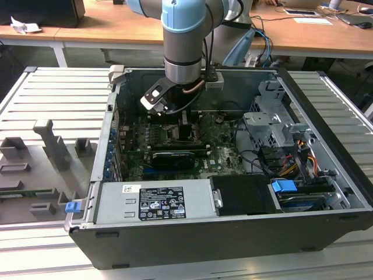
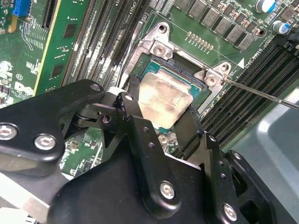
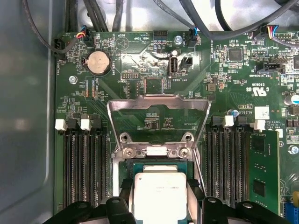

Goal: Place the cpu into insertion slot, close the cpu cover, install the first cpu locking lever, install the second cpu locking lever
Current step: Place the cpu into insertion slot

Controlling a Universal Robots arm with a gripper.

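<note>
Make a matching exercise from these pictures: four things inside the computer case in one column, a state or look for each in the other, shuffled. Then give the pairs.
Things
1. cpu
2. cpu cover
3. coin battery
4. power supply box

States
A. swung open
B. round and silvery
C. grey and box-shaped
D. held in the gripper

Pairs: 1-D, 2-A, 3-B, 4-C
</note>
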